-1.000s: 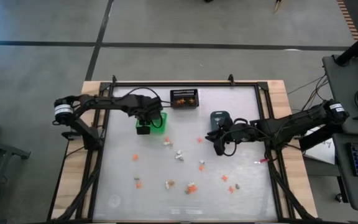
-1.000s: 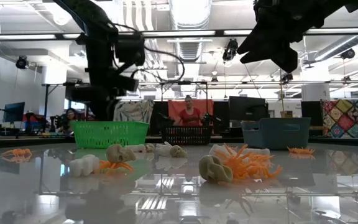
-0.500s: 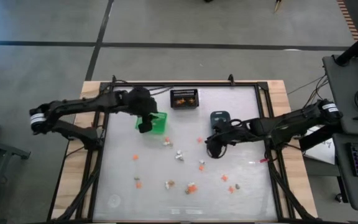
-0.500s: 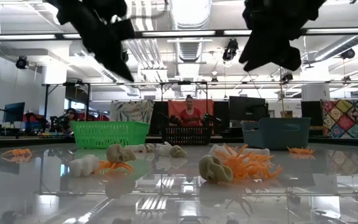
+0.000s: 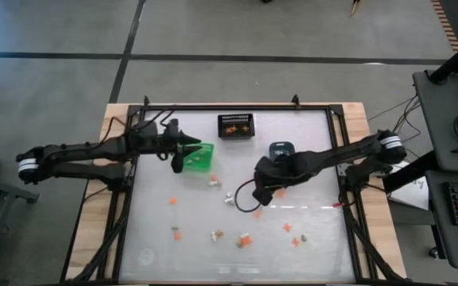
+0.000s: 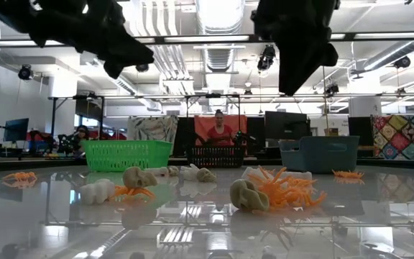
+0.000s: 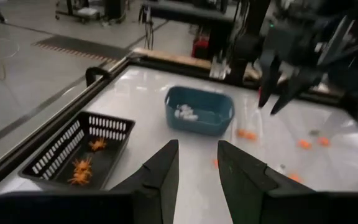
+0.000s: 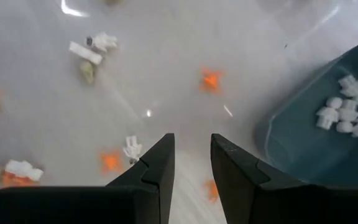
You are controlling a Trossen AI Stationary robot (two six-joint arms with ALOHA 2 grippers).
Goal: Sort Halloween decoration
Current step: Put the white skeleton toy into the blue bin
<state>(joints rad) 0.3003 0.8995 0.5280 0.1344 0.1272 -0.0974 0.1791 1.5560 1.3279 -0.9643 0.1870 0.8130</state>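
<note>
The Halloween decoration (image 5: 246,239) lies scattered over the lower middle of the table (image 5: 308,254) in your high view: orange, white and tan trinkets spread from the centre down toward the bottom edge. Your right hand (image 5: 254,202) hangs above this scatter, just right of a white piece near the frame's centre, with its fingers slightly apart and nothing between them. Your left hand (image 5: 177,161) sits at the upper left, high above the left part of the green bin (image 5: 200,156), well apart from the loose trinkets; its fingers are also a little apart and hold nothing.

The right wrist view shows what the overhead cannot: white pieces already lying inside the blue-grey bin (image 8: 328,137), and a small white trinket (image 8: 131,148) just beside the fingertips (image 8: 160,155). The left wrist view looks across the table and shows orange pieces in the black mesh bin (image 7: 79,152), with the other arm's hand farther off above the table. The low view shows a tan piece and a spiky orange one close to the camera, and a person seated far behind the bins.
</note>
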